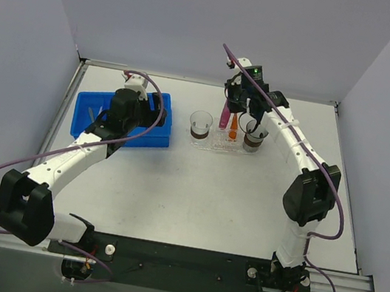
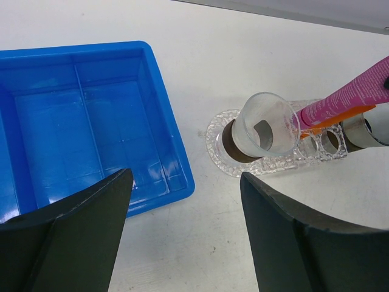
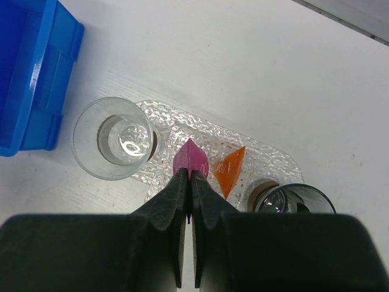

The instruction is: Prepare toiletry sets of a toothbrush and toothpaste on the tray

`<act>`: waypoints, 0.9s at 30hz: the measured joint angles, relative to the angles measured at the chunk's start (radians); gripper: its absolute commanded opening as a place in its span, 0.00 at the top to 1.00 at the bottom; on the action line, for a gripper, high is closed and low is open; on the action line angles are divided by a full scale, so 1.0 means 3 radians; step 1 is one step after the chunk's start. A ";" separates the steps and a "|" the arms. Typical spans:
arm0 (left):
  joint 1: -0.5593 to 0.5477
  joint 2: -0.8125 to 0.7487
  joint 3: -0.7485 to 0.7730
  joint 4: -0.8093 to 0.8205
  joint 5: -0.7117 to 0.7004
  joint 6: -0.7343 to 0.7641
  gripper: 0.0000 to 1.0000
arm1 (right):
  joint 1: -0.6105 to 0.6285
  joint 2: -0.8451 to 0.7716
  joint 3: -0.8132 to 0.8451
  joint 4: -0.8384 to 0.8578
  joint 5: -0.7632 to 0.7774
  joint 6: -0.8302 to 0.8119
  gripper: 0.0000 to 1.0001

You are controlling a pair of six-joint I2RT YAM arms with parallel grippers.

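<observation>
The clear bumpy tray [image 1: 217,147] lies mid-table, also in the left wrist view [image 2: 276,165] and the right wrist view [image 3: 273,158]. My right gripper [image 3: 191,177] is shut on the crimped top of the pink toothpaste tube [image 3: 191,157], held upright over the tray's middle [image 1: 225,113]. The orange tube [image 3: 231,169] stands upright in the tray just right of it [image 1: 234,128]. My left gripper [image 2: 185,182] is open and empty above the right part of the blue bin. A thin pale stick [image 1: 94,111], perhaps the toothbrush, lies in the blue bin.
A clear cup stands at each end of the tray, the left cup [image 1: 201,124] and the right cup [image 1: 255,135]. The blue bin [image 1: 153,139] sits left of the tray, partly under my left arm. Walls close the table at the back and both sides.
</observation>
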 measured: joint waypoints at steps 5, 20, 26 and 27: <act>0.0005 0.0000 0.0000 0.0000 0.0000 -0.0001 0.18 | 0.0000 0.0000 -0.0019 0.0017 0.0000 0.0009 1.00; 0.0020 0.0000 0.0000 -0.0001 0.0003 -0.0006 0.18 | -0.0058 0.0022 -0.0131 0.0167 -0.0086 0.0126 1.00; 0.0036 0.0000 0.0000 -0.0001 0.0011 -0.0028 0.19 | -0.0088 0.0064 -0.0231 0.0223 -0.0107 0.0149 1.00; 0.0037 0.0000 0.0000 0.0000 0.0011 -0.0029 0.19 | -0.0092 0.0070 -0.0242 0.0220 -0.0113 0.0155 1.00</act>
